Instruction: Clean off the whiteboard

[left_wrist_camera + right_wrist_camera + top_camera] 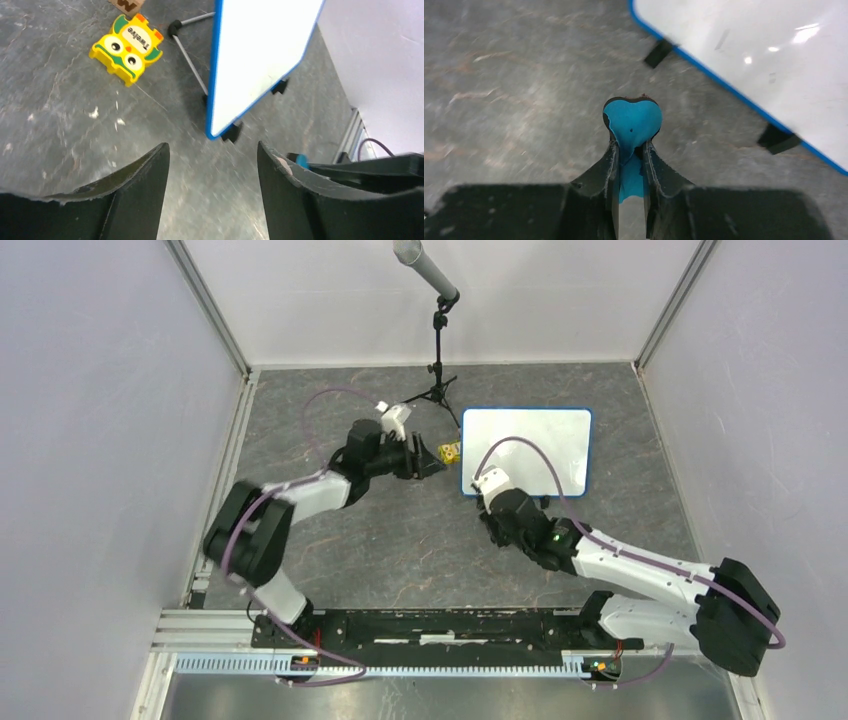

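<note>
The whiteboard (525, 450) stands tilted at the back right, white face with a blue rim, and looks wiped clean. It also shows in the left wrist view (260, 50) and in the right wrist view (764, 55), raised on small black feet. My right gripper (487, 512) is just off the board's near left corner, shut on a blue eraser block (632, 120) above bare floor (631, 145). My left gripper (432, 462) is open and empty (212, 155), left of the board.
A yellow owl toy block (127, 47) lies between my left gripper and the board (450, 452). A wooden block (127, 5) lies beyond it. A microphone tripod (437, 390) stands behind, one leg (192, 60) reaching beside the board. Walls close in on both sides.
</note>
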Robot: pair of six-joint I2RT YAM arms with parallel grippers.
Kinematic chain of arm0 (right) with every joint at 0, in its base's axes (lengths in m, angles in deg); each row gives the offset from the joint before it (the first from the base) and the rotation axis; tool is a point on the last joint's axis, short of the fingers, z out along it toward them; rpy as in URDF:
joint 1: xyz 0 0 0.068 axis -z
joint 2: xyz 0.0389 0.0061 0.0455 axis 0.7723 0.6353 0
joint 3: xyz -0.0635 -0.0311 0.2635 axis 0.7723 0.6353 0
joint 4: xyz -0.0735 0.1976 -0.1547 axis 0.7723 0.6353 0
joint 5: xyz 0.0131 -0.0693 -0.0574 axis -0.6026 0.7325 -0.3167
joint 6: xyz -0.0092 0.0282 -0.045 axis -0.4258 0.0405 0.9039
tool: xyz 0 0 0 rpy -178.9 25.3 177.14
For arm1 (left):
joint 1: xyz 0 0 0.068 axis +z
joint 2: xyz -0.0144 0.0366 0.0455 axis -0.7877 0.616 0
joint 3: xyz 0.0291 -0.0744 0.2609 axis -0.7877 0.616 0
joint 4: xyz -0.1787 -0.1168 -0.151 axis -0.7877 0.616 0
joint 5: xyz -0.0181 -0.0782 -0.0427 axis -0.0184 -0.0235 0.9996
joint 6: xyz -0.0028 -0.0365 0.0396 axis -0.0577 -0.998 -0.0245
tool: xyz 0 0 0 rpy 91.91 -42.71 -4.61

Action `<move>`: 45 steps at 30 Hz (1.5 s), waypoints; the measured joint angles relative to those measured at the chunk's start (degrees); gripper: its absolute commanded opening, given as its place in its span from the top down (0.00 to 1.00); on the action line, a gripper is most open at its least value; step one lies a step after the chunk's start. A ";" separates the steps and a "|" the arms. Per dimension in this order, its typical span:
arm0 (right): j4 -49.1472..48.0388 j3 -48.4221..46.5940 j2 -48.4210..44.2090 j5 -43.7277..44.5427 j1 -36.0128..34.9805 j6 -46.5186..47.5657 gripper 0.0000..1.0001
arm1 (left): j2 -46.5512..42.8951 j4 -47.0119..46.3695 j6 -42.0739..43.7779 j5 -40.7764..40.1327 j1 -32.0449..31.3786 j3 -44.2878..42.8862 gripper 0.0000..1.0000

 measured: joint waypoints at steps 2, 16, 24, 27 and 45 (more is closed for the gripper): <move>1.51 0.46 -1.09 -2.93 -1.46 -1.01 0.80 | -6.95 1.16 -0.09 -2.01 0.02 3.41 0.27; 3.67 8.07 -2.75 -9.11 -3.41 -4.04 0.32 | -57.57 30.38 -0.74 -8.04 0.22 14.27 0.21; 5.07 7.61 -8.28 -9.44 -3.56 -3.45 0.02 | -60.92 41.44 -0.17 -10.91 0.22 6.75 0.20; 7.93 4.96 -11.63 -8.31 -3.67 -2.82 0.02 | -60.81 44.57 -0.02 -12.07 0.22 4.26 0.18; 20.17 -34.69 -23.63 10.82 -3.67 7.02 0.02 | -66.16 47.47 0.13 -21.51 0.22 -13.79 0.00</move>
